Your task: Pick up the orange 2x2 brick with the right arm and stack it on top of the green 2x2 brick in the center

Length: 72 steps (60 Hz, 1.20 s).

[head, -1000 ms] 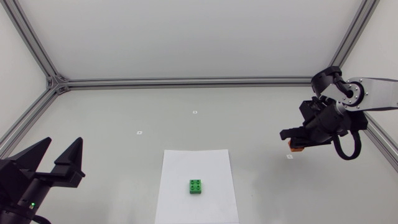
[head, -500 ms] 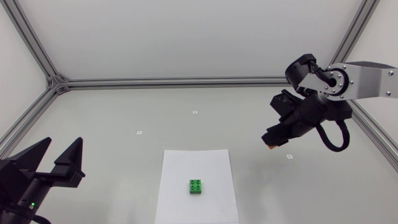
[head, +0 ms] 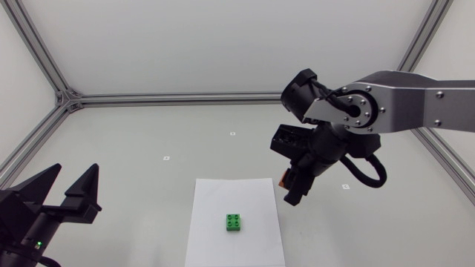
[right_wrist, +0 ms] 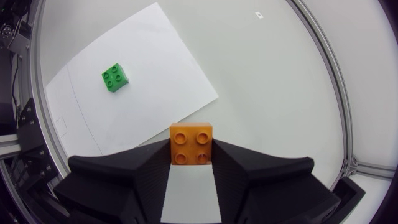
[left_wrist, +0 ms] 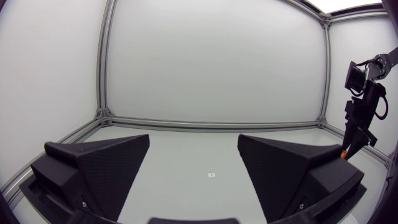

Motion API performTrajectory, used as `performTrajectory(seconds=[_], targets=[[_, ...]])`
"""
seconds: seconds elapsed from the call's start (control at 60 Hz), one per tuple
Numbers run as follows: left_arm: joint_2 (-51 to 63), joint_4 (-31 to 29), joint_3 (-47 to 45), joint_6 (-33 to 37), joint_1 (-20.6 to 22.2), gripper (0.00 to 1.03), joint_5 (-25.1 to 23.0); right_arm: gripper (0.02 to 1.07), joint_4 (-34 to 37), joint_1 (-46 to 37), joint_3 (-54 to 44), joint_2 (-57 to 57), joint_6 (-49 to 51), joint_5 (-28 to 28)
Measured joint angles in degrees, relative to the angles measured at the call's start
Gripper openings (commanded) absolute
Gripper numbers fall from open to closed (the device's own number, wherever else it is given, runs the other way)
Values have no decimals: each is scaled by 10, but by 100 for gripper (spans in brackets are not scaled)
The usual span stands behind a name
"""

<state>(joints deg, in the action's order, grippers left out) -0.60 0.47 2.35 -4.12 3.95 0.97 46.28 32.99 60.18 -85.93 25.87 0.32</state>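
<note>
The right gripper (right_wrist: 191, 154) clamps the orange brick (right_wrist: 191, 144) between both fingers near the paper sheet's (head: 223, 200) edge, well apart from the green brick (head: 234, 222) on that sheet. The left gripper (head: 76, 169) gapes, empty.

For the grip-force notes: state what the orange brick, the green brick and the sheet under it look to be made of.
The orange brick: likely moulded hard plastic, smooth, slight sheen; crisp round studs. The green brick: same look, likely the same plastic. The sheet: probably paper, matte white, thin, flat, with straight edges.
</note>
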Motion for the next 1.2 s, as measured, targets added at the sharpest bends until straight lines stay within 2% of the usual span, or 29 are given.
performTrajectory(seconds=[0.6, 1.2], targets=[[0, 0, 0, 0, 0, 99, 0, 32, -21, 165, 46, -94, 29, 2], [0, 0, 0, 0, 0, 99, 0, 32, -78, 204, 50, -127, 63, -5]])
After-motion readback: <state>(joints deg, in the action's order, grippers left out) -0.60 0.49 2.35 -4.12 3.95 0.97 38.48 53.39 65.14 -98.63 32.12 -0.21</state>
